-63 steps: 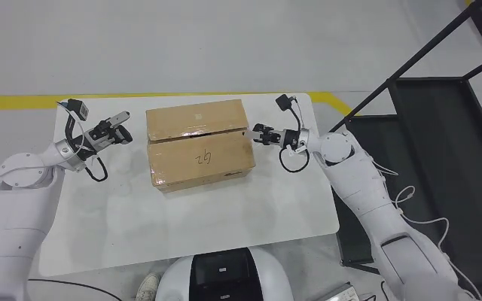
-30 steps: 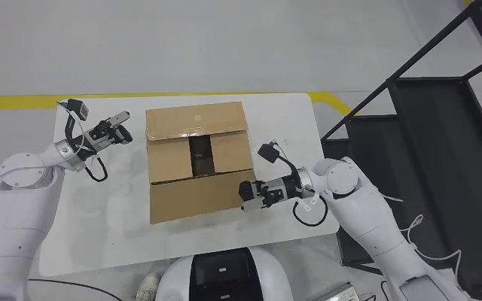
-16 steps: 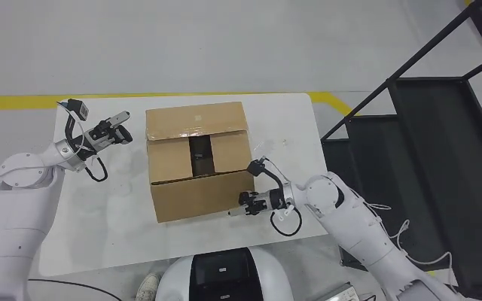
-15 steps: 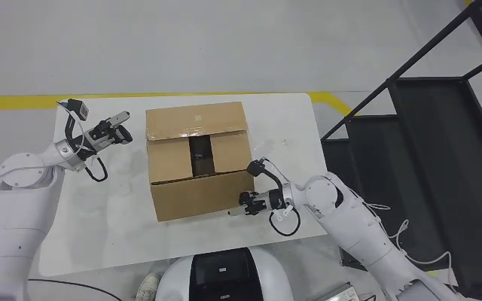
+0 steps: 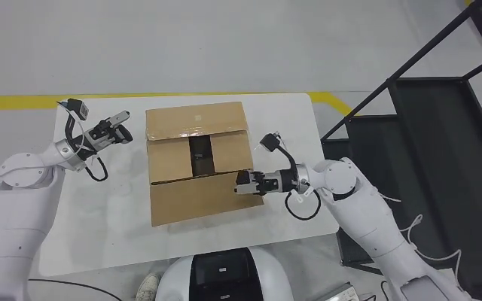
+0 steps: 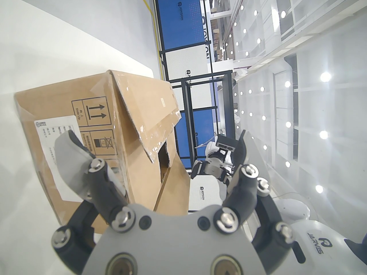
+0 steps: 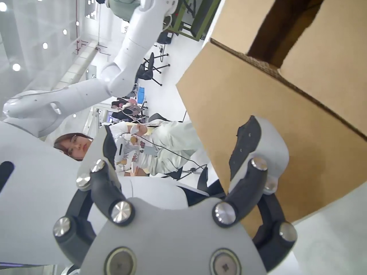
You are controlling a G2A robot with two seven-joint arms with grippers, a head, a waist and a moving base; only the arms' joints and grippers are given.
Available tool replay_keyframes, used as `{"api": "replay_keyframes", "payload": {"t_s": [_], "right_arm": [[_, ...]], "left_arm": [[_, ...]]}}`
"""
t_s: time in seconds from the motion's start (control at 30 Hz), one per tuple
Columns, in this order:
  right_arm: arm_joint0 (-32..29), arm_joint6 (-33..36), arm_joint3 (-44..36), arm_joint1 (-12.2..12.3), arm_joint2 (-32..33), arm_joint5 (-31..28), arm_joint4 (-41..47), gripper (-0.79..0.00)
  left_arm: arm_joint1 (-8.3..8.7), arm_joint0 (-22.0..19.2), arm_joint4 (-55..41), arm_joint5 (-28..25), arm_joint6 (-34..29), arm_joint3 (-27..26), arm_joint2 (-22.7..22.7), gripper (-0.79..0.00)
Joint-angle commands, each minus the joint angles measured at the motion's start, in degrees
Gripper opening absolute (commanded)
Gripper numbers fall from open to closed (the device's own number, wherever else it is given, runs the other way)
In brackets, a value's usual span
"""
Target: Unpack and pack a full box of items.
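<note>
A brown cardboard box (image 5: 196, 120) stands in the middle of the white table (image 5: 98, 218). Its far flap lies shut. The near flap (image 5: 199, 199) hangs folded outward toward me. Two inner flaps leave a dark gap (image 5: 199, 156) between them, and the contents are too dark to make out. My right gripper (image 5: 242, 183) is open at the right end of the near flap, and one of its fingers (image 7: 252, 144) rests against the cardboard (image 7: 286, 133). My left gripper (image 5: 123, 134) stays open beside the box's left side (image 6: 94, 110), holding nothing.
A black metal stair frame (image 5: 422, 128) stands close to the table's right edge. A yellow floor line (image 5: 30, 100) runs behind the table. Bare tabletop lies in front of the box and to its left.
The near flap went from shut to folded outward. In the last half second my right gripper moved from the flap's front edge up to its right end. The left arm kept still.
</note>
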Motion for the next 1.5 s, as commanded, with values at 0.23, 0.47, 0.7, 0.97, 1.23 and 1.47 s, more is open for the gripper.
{"api": "replay_keyframes", "payload": {"t_s": [0.23,0.47,0.7,0.97,1.23,1.47], "right_arm": [[-1.70,-0.76,-1.26,0.34,1.76,-1.64,4.60,0.000],[-4.04,-0.87,-1.96,0.88,4.11,-2.12,6.38,0.000],[-5.55,-0.65,-2.43,1.32,5.64,-2.01,7.00,0.000],[-5.30,-1.63,-1.97,1.19,4.09,-1.40,6.02,0.000],[-6.10,-2.66,-1.74,1.35,3.95,-0.67,4.48,0.000],[-7.13,-3.34,-1.82,1.63,4.76,-0.52,3.67,0.000]], "left_arm": [[-0.06,2.24,-1.51,1.85,-6.59,-5.41,1.18,0.000],[-1.60,0.35,-3.13,2.51,-2.93,-2.79,4.74,0.000],[-2.81,-2.20,-8.33,0.69,-0.66,-0.28,5.10,0.000],[-5.79,-8.01,-13.27,-2.13,3.16,4.48,9.55,0.000],[-10.73,-17.36,-13.25,-6.65,8.15,16.71,17.35,0.000],[-14.56,-24.76,-7.11,-10.72,14.09,28.89,22.31,0.000]]}}
